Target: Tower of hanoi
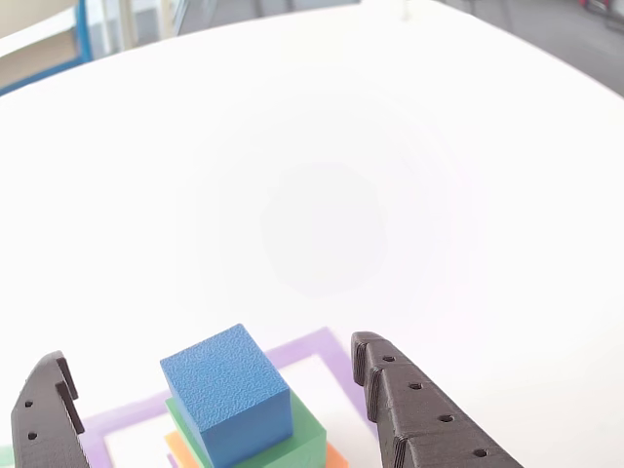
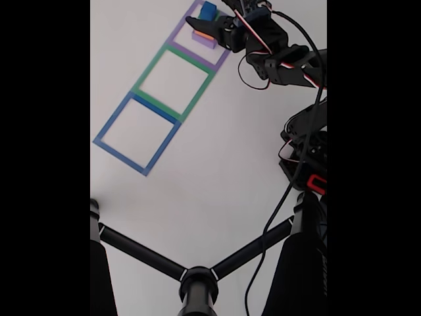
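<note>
A broad, matte white tabletop (image 1: 322, 195) carries everything here, its far edge curving off toward a grey floor in the other view; on it the black two-finger gripper (image 1: 214, 390) stands released, its jaws spread wide with one ribbed plastic finger (image 1: 419, 409) to the right of the stack and the other at the lower left corner, neither touching a block; between them, in the other view, sits the small matte blue plastic cube (image 1: 229, 390), upright on top of the wider green square block (image 1: 307, 434), which lies in turn on the still wider orange square block (image 1: 334, 455), only slivers of the orange showing at the bottom edge; in the fixed view the widest purple slab (image 2: 198, 38) shows beneath the orange layer, so the whole tower sits inside the flat purple square outline (image 1: 322, 351) laid on the table; that outline is the topmost of a diagonal row of three touching frames in the fixed view, followed by the flat green square outline (image 2: 146, 72) and the flat blue square outline (image 2: 108, 122), both holding no block; the black jointed arm (image 2: 283, 59) with red and white wires reaches to the stack from the right of the fixed view; black tripod legs (image 2: 197, 280) cross the bottom of that view.
</note>
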